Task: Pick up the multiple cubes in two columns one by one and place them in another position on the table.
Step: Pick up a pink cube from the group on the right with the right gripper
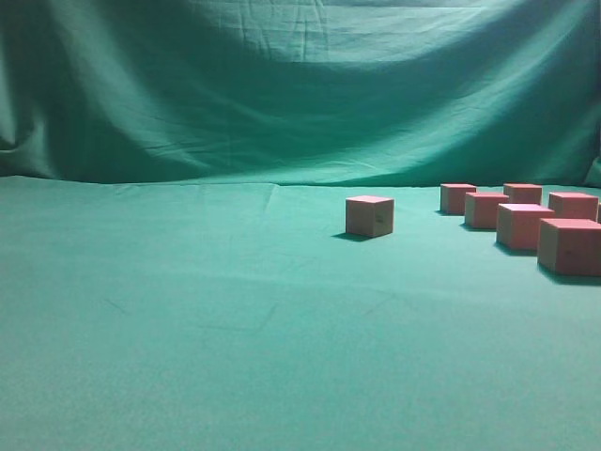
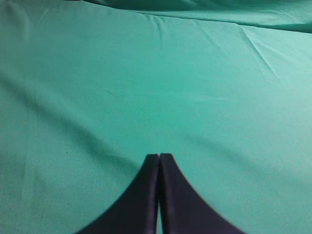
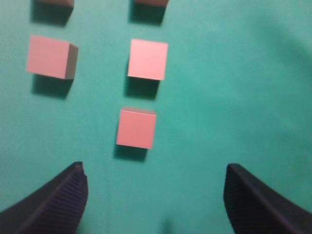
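the left gripper (image 2: 159,161) has its fingers pressed together on nothing, over bare table (image 2: 146,87); no cube shows in its wrist view, so it looks idle.

in the exterior view one lone cube (image 1: 369,215) sits near the middle of the table, apart from the rest; by its place it looks already moved. the remaining cubes (image 1: 521,221) sit in two columns at about 3 o'clock, running back from the right edge.

the right gripper (image 3: 155,195) hangs above those columns, spread wide and empty. the nearest cube (image 3: 136,128) lies at about 11 o'clock from the gap between the fingers, with two more behind it at 12 o'clock.

judging from this, a fresh pick is in hand. the next move calls for shifting forward and slightly left to centre the gap on that cube, then descending and closing squarely on its flat sides.
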